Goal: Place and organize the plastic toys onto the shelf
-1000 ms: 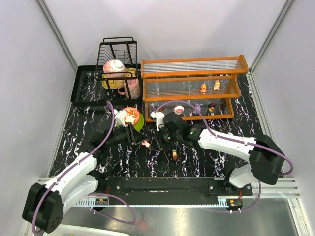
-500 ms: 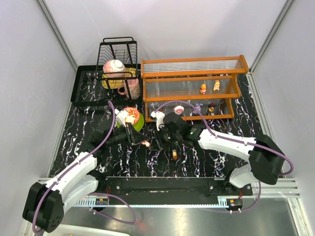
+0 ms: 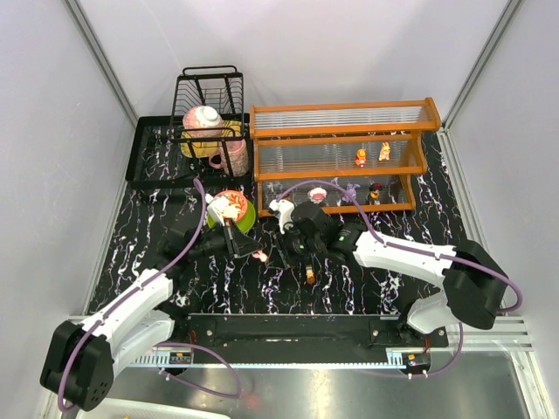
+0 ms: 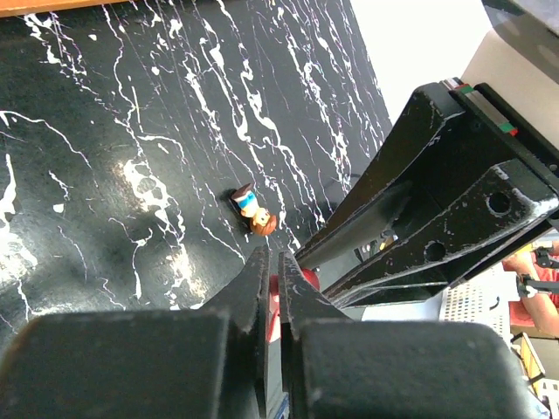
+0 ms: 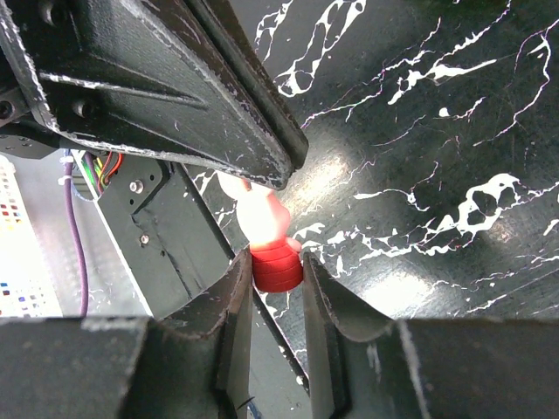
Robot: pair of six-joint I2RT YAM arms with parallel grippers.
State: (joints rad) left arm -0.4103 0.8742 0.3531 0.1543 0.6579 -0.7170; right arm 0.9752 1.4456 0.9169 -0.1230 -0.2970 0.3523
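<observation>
Where the two arms meet mid-surface, you've got little room: L arm and R arm sit tip to tip. The red bowl on its green plate is just behind them, and the shelf is close beyond. The bare surface is open far L, to the R of the R arm, and along the near edge. A brown-haired toy lies near the tips.

R jaws: part-way apart, clamped on the red base of a pink-red toy. L jaws: pressed together, only a slit btwn them, tips at that toy's pink top. You can't tell if they pinch it.

Two orange toys stand on the shelf's mid tier.
</observation>
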